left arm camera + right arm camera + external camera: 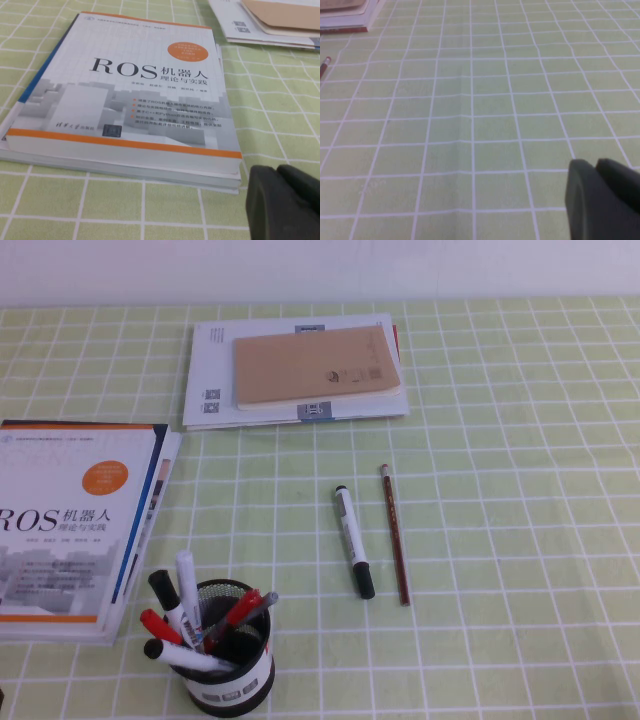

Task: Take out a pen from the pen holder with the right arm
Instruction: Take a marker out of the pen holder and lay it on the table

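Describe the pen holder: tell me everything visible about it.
The pen holder is a round black mesh cup with a white band near its base, standing upright on the green checked cloth at the near edge, right of the ROS book. Several markers and red pens lean out of it. Nothing grips it: the left gripper hangs shut by the book, the right gripper shut over bare cloth.

A table (520, 540) under a pale green cloth (485, 125) ruled in white squares (faintly creased) meets a plain white wall (320, 265) at its far edge; the light is even.
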